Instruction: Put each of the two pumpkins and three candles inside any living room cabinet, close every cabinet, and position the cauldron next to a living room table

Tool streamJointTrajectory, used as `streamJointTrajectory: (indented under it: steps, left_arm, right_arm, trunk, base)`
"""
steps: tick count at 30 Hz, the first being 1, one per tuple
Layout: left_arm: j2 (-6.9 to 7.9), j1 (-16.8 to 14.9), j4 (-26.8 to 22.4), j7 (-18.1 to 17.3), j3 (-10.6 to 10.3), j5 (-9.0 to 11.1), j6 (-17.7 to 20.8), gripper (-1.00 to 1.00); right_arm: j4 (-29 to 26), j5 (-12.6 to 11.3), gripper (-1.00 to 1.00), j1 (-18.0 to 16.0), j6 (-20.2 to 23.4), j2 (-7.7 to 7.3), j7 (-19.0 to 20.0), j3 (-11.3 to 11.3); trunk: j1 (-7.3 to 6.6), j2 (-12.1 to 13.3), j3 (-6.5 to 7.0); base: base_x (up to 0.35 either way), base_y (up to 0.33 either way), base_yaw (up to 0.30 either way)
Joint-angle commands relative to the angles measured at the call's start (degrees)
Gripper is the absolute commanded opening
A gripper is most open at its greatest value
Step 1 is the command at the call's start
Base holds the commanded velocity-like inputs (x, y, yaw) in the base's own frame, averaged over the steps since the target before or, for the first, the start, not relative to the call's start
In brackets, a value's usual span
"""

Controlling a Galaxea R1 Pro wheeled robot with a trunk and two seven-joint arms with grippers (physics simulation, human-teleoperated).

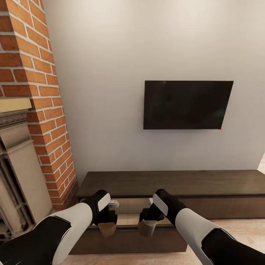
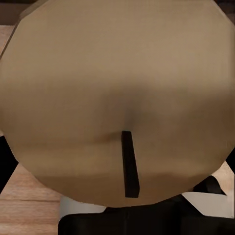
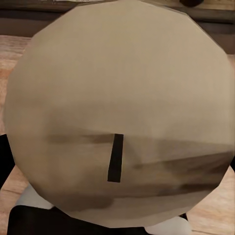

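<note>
The long low dark-brown cabinet (image 1: pixel 173 183) stands against the wall, with one drawer (image 1: pixel 129 210) pulled out toward me showing its pale inside. My left gripper (image 1: pixel 107 220) is shut on a candle (image 1: pixel 107 230) held over the drawer's front left. My right gripper (image 1: pixel 148 219) is shut on a second candle (image 1: pixel 147 228) over the drawer's front right. The left wrist view looks straight at the pale flat top of its candle (image 2: pixel 98 88) with a dark wick. The right wrist view gives the same close look at the other candle (image 3: pixel 122 83). Pumpkins, cauldron and table are out of view.
A red brick chimney (image 1: pixel 40 92) and a stone fireplace surround (image 1: pixel 18 176) stand close on the left of the cabinet. A black TV (image 1: pixel 187 105) hangs on the white wall above. Pale wood floor (image 1: pixel 239 226) lies to the right of the open drawer.
</note>
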Motion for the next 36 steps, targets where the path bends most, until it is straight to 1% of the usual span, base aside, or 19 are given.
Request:
streamJointTrajectory:
  steps: [1, 7, 22, 27, 34, 36]
  left_arm:
    - [0.0, -0.02, -0.1, 0.32, -0.34, 0.59, 0.2, -1.0]
    - [0.0, -0.02, -0.12, -0.05, -0.34, 0.58, 0.11, -1.0]
    - [0.0, -0.02, -0.04, -0.11, -0.34, 0.58, 0.06, -1.0]
    - [0.0, -0.02, -0.07, -0.13, -0.34, 0.58, 0.04, -1.0]
    - [0.0, -0.02, -0.15, -0.19, -0.4, 0.58, 0.01, -1.0]
    - [0.0, -0.02, -0.19, -0.25, -0.42, 0.58, 0.05, -1.0]
  right_arm:
    - [-0.08, -0.63, -1.0, -0.05, 0.11, -0.01, -0.49, 0.36]
    - [-0.1, -0.63, -1.0, 0.02, 0.03, 0.04, -0.45, 0.4]
    - [-0.1, -0.63, -1.0, 0.04, -0.17, 0.14, -0.43, 0.41]
    - [-0.04, -0.63, -1.0, 0.04, -2.0, 0.15, -0.43, 0.41]
    - [-0.02, -0.63, -1.0, 0.04, -2.99, 0.16, -0.43, 0.41]
    - [-0.02, -0.63, -1.0, 0.04, -4.51, 0.16, -0.43, 0.41]
  trunk:
    - [0.0, -0.04, -0.07]
    - [0.0, -0.04, -0.07]
    - [0.0, -0.04, -0.09]
    - [0.0, -0.04, -0.24]
    - [0.0, -0.04, -0.69]
    - [0.0, -0.04, -0.85]
  base:
    - [0.06, 0.022, 0.0]
    - [0.223, 0.103, 0.0]
    - [0.315, 0.122, 0.0]
    - [0.315, 0.065, 0.022]
    - [0.07, 0.005, 0.098]
    - [0.055, 0.0, 0.117]
